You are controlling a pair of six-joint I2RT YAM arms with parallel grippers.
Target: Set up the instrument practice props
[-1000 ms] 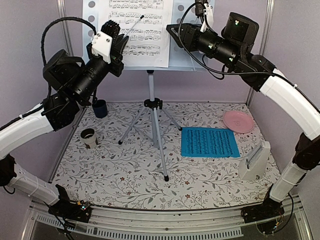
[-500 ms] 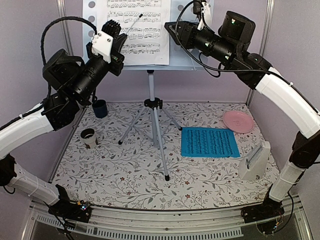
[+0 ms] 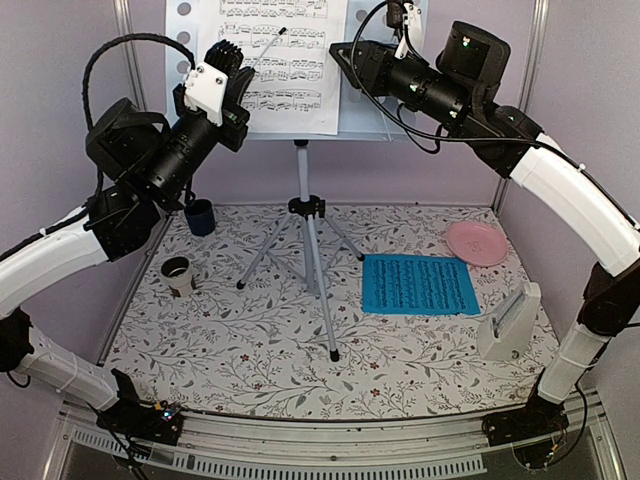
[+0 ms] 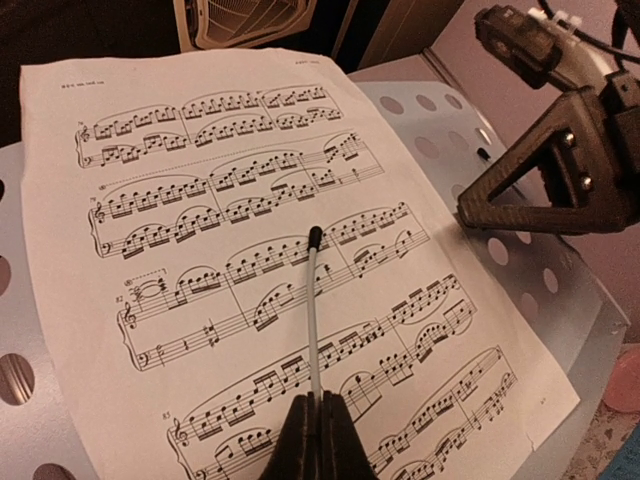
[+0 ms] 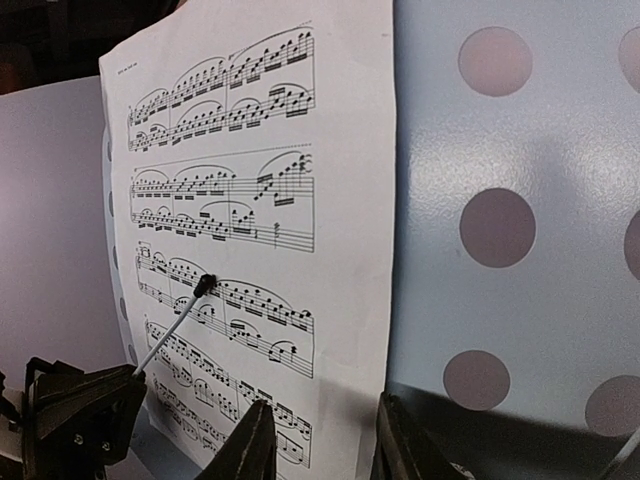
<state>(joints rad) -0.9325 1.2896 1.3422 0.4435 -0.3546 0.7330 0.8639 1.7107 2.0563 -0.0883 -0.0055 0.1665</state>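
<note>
The silver tripod music stand stands at the back centre, and the white music sheet leans on its perforated tray. My left gripper is shut on a thin grey baton, whose black tip rests on the sheet. My right gripper is open, its jaws standing either side of the sheet's lower right edge in front of the tray. The blue music sheet lies flat on the table at the right. The white metronome stands to its right, near the right arm.
A pink round plate lies at the back right. A dark blue cup and a pale cup stand at the left, under my left arm. Lilac walls close in the back and both sides. The tripod's legs spread over the patterned cloth.
My right arm has risen slightly and edged left at the white sheet's right edge, and the sheet has shifted a little. The left gripper stays put with the baton.
</note>
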